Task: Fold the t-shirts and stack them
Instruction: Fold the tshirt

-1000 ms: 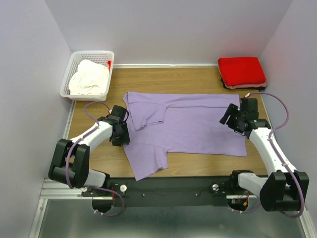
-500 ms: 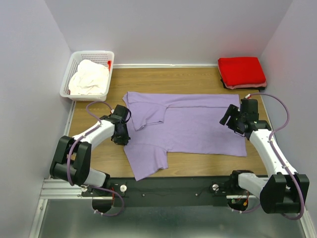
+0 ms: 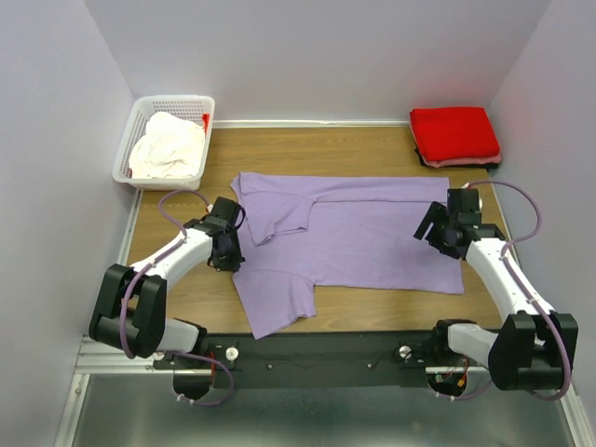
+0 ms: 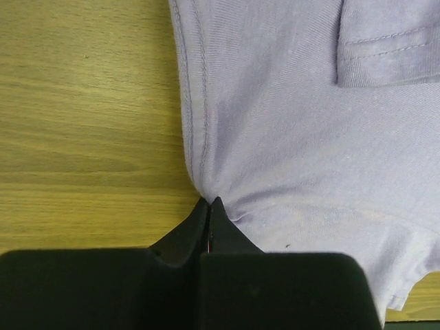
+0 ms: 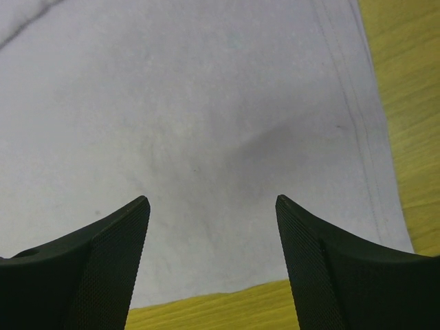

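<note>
The lavender-purple t-shirt (image 3: 363, 233) lies spread across the middle of the table, its far sleeve folded inward. At the shirt's left edge seam (image 4: 196, 137) my left gripper (image 3: 229, 261) (image 4: 208, 201) is shut on the puckered cloth. My right gripper (image 3: 431, 235) (image 5: 212, 201) is open just above the shirt's right hem (image 5: 357, 124), with nothing between its fingers. A bright red t-shirt (image 3: 454, 133) lies folded at the far right corner. A cream-white t-shirt (image 3: 168, 144) sits crumpled in the basket.
The white lattice basket (image 3: 174, 100) stands at the far left corner against the wall. Grey walls close in the table on the left, back and right. Bare wood (image 4: 82, 124) shows left of the lavender shirt.
My left gripper has closed from open onto the lavender shirt's left edge. My right gripper has shifted slightly toward the near side and its fingers have spread a little wider.
</note>
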Motion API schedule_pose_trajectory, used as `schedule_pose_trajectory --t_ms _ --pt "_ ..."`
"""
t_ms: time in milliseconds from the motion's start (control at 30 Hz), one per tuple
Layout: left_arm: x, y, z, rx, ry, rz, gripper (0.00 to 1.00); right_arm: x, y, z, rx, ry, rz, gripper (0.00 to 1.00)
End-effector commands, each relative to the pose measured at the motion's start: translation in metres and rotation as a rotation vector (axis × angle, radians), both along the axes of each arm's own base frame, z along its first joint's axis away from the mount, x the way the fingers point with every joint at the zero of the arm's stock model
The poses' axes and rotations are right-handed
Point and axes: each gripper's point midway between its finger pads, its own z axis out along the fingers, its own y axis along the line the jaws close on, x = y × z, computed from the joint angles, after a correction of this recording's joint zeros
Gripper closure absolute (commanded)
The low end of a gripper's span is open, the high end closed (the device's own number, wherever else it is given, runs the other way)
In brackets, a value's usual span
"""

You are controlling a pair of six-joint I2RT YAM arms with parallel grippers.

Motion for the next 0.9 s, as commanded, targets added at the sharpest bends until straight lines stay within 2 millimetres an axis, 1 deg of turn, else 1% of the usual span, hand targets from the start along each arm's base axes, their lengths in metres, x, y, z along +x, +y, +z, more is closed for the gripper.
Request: schedule_pose_trajectory --t_ms 0,67,100,167,200,267,300,333,367,467,567,600,667,700,767,800,867 --pt "-0.007 -0.003 -0.003 -0.016 0.022 -0.007 1.00 -0.018 -0.014 -0.021 -0.020 0.139 -0.108 0.17" --pt "-0.009 -0.008 -0.002 -0.045 0.020 -0.018 1.00 -0.021 -0.018 -0.024 0.012 0.167 -0.145 0.17" --pt "-0.007 -0.009 0.002 -0.057 -0.001 -0.020 1.00 -0.025 -0.025 -0.028 0.024 0.192 -0.189 0.17" --pt "-0.002 -0.010 0.009 -0.068 -0.037 -0.021 1.00 -0.028 -0.031 -0.029 0.049 0.212 -0.249 0.17" --pt "0.003 -0.010 0.017 -0.068 -0.074 -0.010 1.00 -0.033 -0.041 -0.032 0.069 0.231 -0.309 0.17" --pt "0.006 -0.010 0.024 -0.076 -0.108 -0.005 1.00 -0.039 -0.050 -0.034 0.073 0.265 -0.375 0.17" --pt "0.007 -0.011 0.027 -0.082 -0.119 -0.001 1.00 -0.048 -0.054 -0.038 0.103 0.304 -0.419 0.17" --pt "0.007 -0.011 0.031 -0.088 -0.137 0.000 1.00 -0.052 -0.053 -0.046 0.133 0.339 -0.453 0.17" --pt "0.006 -0.010 0.031 -0.089 -0.138 0.003 1.00 -0.056 -0.051 -0.050 0.157 0.359 -0.468 0.17" --pt "0.007 -0.011 0.037 -0.094 -0.157 -0.003 1.00 -0.067 -0.060 -0.060 0.140 0.411 -0.547 0.18" --pt "0.009 -0.010 0.041 -0.090 -0.170 -0.019 1.00 -0.075 -0.066 -0.062 0.108 0.445 -0.589 0.21" --pt "0.011 -0.006 0.041 -0.063 -0.177 -0.013 1.00 -0.080 -0.067 -0.063 0.099 0.466 -0.596 0.22" --pt "0.015 -0.004 0.045 -0.051 -0.189 -0.018 1.00 -0.088 -0.070 -0.064 0.073 0.493 -0.625 0.25" --pt "0.017 -0.002 0.045 -0.040 -0.190 -0.013 1.00 -0.094 -0.070 -0.065 0.067 0.513 -0.633 0.26" --pt "0.017 -0.003 0.045 -0.040 -0.191 -0.020 1.00 -0.098 -0.069 -0.068 0.065 0.526 -0.656 0.30" --pt "0.017 -0.006 0.044 -0.055 -0.192 -0.024 1.00 -0.104 -0.068 -0.071 0.062 0.546 -0.664 0.31" --pt "0.016 -0.007 0.043 -0.067 -0.195 -0.029 1.00 -0.108 -0.067 -0.073 0.064 0.559 -0.687 0.34"
